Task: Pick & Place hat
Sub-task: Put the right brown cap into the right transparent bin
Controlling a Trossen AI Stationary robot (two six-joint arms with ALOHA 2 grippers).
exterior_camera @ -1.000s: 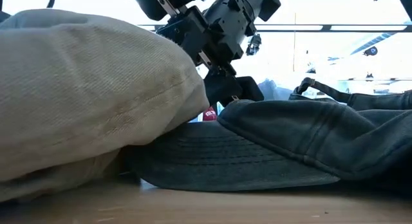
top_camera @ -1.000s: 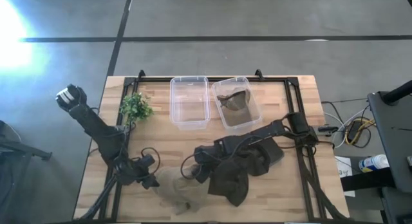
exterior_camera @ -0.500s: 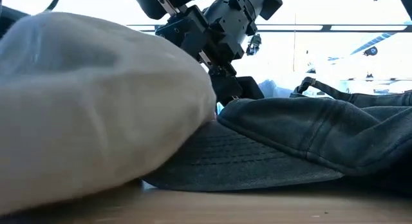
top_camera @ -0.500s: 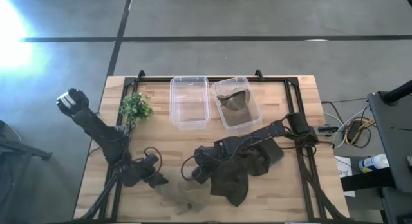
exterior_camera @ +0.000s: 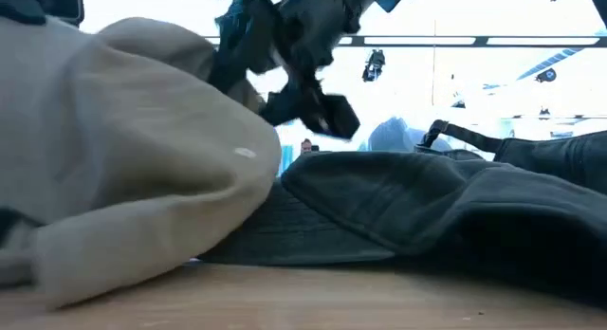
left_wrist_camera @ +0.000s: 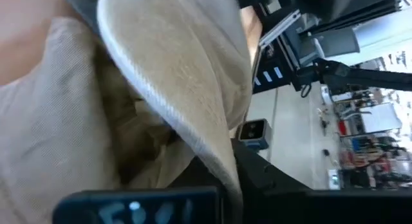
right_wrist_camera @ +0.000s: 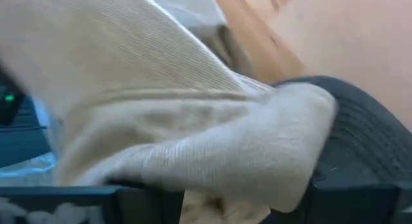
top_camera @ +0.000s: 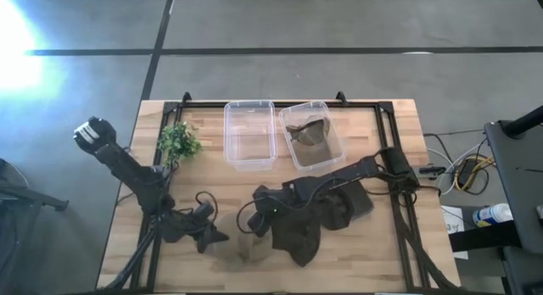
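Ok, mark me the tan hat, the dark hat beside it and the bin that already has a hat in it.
tan hat (top_camera: pixel 246 251), high view, on its crown.
dark hat (top_camera: pixel 299 236), high view, on its crown.
bin holding a hat (top_camera: pixel 338 147), high view, on its right wall.

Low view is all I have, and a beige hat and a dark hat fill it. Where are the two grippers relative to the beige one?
Observer: From above, the beige hat lies between them. The left gripper is at its left edge and the right gripper is at its far right edge.
Operator: Is there anywhere free to drop it?
Observer: Yes. Two clear bins stand at the far side of the table. The left bin is empty, while the right bin holds a brownish hat.
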